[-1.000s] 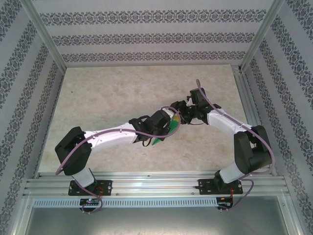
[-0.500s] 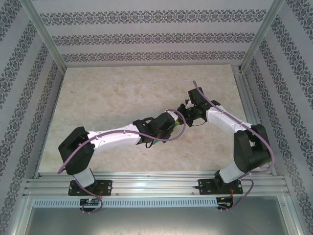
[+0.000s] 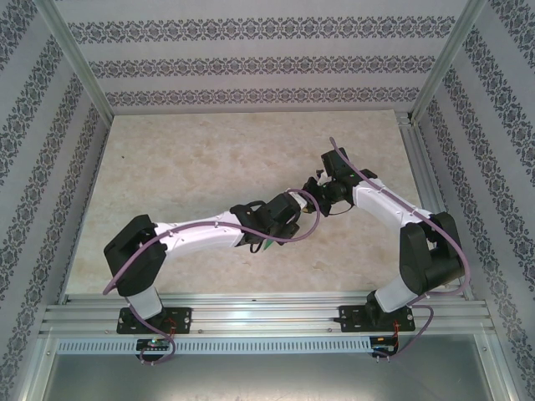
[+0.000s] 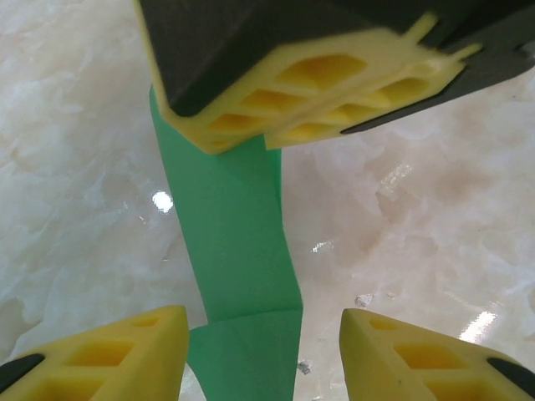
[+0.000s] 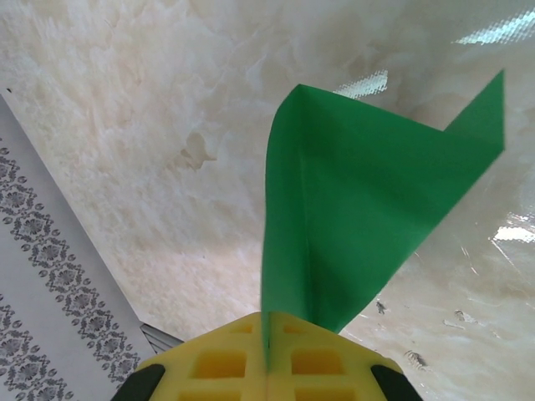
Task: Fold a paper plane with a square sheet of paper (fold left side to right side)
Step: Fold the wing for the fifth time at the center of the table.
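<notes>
Mid-fold, the right gripper (image 5: 267, 355) clamps the creased bright green paper sheet (image 5: 359, 209), which runs between the parted fingers of the left gripper (image 4: 261, 347); these probably need to close next.

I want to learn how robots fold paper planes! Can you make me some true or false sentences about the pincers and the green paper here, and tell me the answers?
1. The right pincer is shut on the paper. True.
2. The left pincer is squeezed shut. False: its fingers stand apart, one on each side of the paper.
3. The paper is red. False: it is bright green.
4. The paper has a crease in it. True.
5. The table looks like pale marble. True.
</notes>
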